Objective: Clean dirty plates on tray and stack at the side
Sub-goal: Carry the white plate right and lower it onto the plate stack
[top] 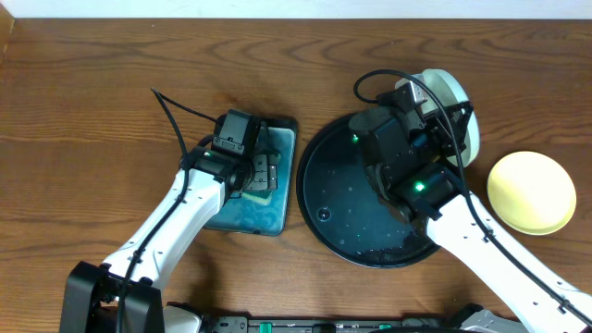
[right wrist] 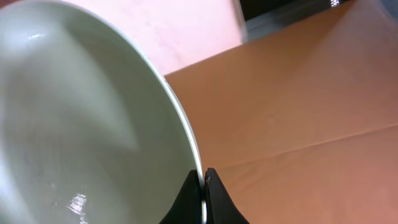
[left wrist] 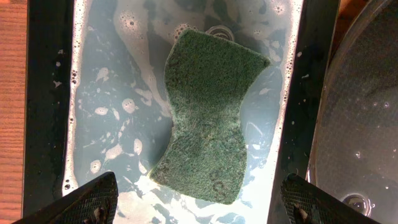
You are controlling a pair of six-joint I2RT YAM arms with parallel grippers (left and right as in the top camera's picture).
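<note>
The black tray sits mid-table, wet, with no plate showing on its visible part. My right gripper is shut on the rim of a pale mint-white plate and holds it tilted at the tray's far right edge. A yellow plate lies upside down on the wood to the right. A third plate is not in view. My left gripper is open above a green sponge that floats in the basin.
The black-rimmed basin of soapy blue water stands just left of the tray; its rim shows in the left wrist view beside the tray. Bare wood tabletop surrounds them.
</note>
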